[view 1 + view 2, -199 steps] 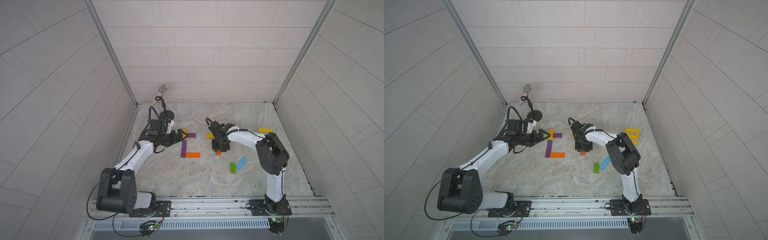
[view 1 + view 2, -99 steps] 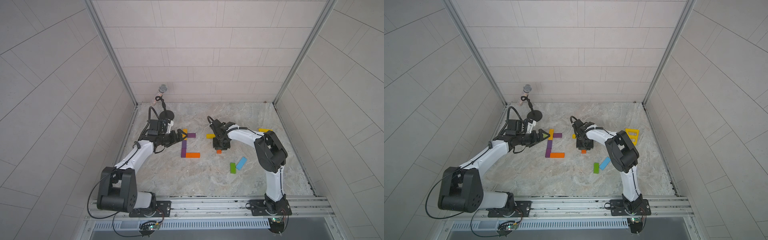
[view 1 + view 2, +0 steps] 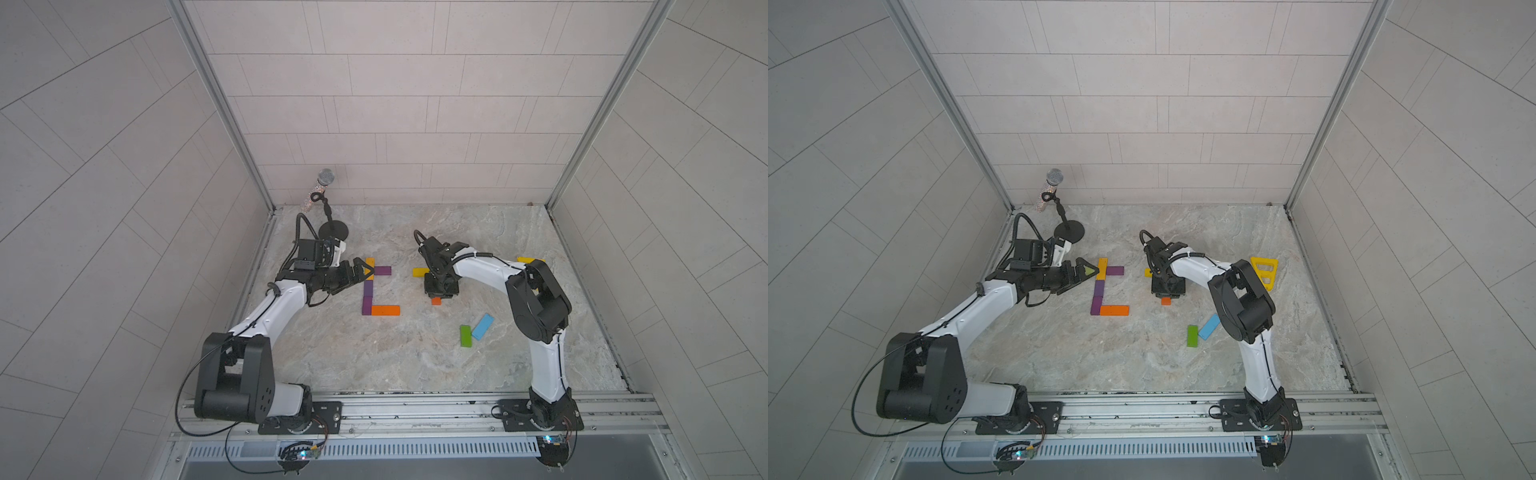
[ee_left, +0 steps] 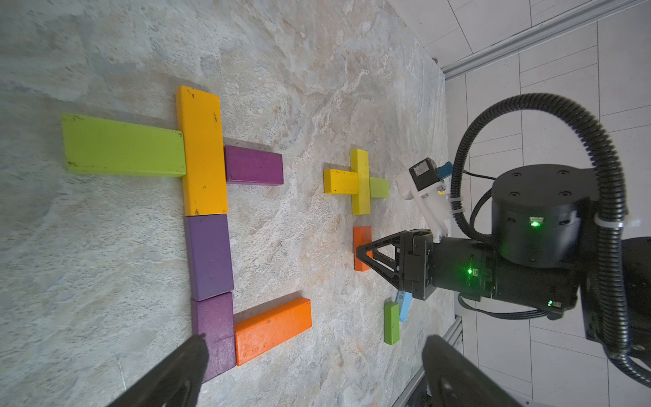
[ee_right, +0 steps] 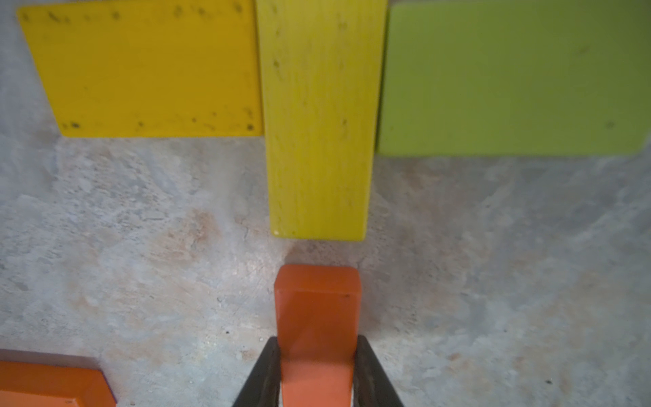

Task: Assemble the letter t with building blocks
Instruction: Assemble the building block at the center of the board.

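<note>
R gripper (image 5: pixel 317 341) clamped on orange block (image 5: pixel 317 299), small gap short of yellow-green stem block (image 5: pixel 318 123). L gripper (image 4: pixel 313 340) jaws wide, empty.

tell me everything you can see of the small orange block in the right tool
The small orange block is a flat rectangle, painted wood by its look, with rounded edges. The right tool is shut on its long sides. It lies level, in line with the yellow-green block, a gap between them.
</note>
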